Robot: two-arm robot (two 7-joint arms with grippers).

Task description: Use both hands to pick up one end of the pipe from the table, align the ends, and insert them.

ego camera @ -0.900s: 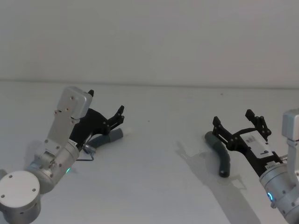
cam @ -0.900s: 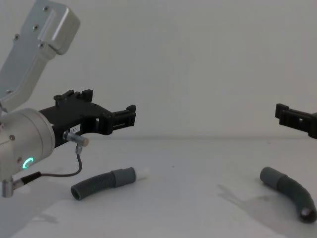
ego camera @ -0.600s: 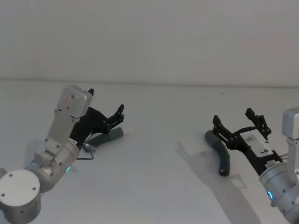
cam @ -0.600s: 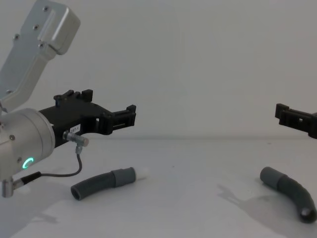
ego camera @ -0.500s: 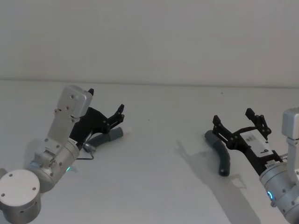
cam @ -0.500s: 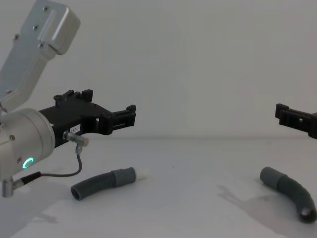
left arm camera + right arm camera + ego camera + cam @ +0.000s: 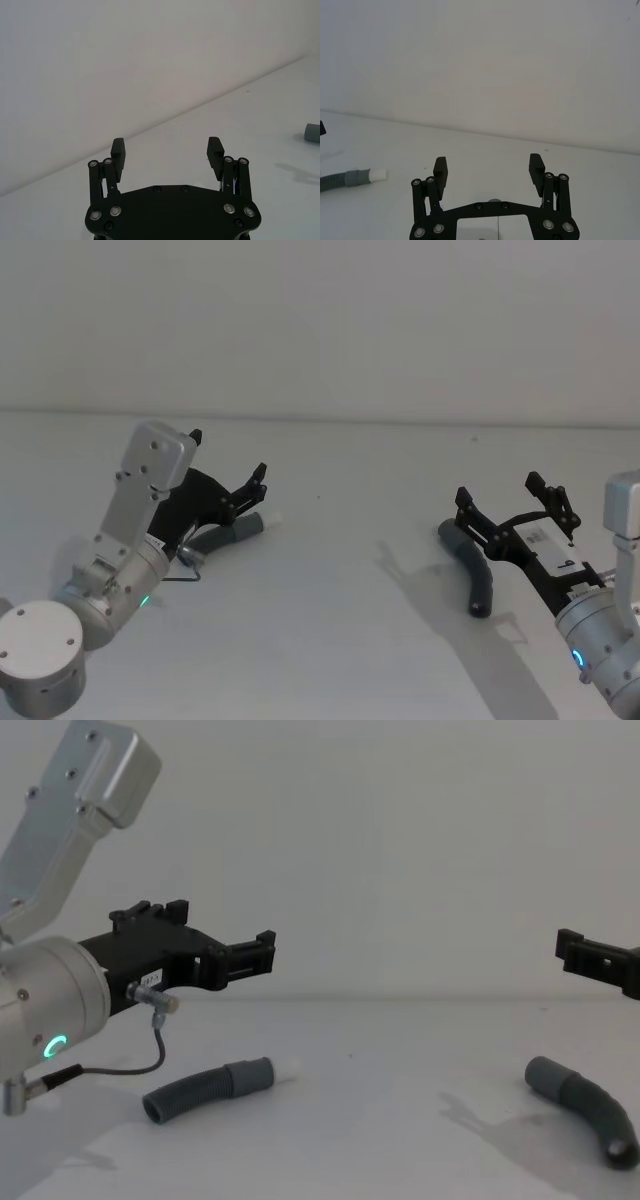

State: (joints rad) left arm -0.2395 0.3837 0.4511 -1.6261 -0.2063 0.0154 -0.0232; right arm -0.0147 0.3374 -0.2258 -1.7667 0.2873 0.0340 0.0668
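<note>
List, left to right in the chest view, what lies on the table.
Dark grey corrugated hose piece, its smooth grey cuff, white plug tip, the second curved hose's wider plain cuff. Black left end effector hovers over the first, right end effector over the second.

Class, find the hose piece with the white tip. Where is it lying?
In the chest view the white-tipped hose piece lies on the table on the robot's left, below the open left gripper, its tip towards the other hose piece.
</note>
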